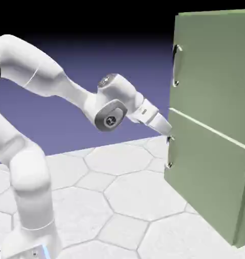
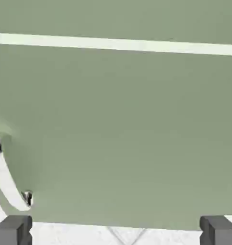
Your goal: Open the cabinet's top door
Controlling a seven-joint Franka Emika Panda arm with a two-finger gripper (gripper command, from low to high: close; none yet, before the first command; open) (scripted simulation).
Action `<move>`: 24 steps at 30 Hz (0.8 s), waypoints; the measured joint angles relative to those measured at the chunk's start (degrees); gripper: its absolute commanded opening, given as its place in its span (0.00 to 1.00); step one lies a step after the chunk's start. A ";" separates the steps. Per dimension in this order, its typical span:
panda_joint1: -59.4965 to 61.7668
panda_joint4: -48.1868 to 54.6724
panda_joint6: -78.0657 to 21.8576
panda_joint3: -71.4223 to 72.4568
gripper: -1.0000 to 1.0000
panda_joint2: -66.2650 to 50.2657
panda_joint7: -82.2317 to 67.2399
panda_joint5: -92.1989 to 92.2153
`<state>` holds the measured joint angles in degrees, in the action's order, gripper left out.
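The hand (image 2: pixel 116 230) is spread wide, its two fingertips far apart with nothing pinched between them — whether it touches the cabinet (image 1: pixel 208 167), it is not possible to tell. It sits close to the upper end of the lower handle (image 1: pixel 169 153). The top door (image 1: pixel 215 66), a flat sage-green panel with a slim curved silver handle (image 1: pixel 176 66) upright near its left edge in the exterior view, looks closed. That door lies above the hand — its lower edge marked by a pale strip (image 1: pixel 210 129) over the lower door (image 1: pixel 205 167).
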<state>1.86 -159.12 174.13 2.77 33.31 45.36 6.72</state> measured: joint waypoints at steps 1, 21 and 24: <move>0.95 0.70 0.05 1.03 0.50 0.24 1.08 2.49; 19.86 14.68 0.99 21.60 0.50 5.09 22.59 52.34; 22.70 16.78 1.14 24.68 0.50 5.82 25.82 59.81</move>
<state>24.57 -142.34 175.27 27.46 39.13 71.18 66.54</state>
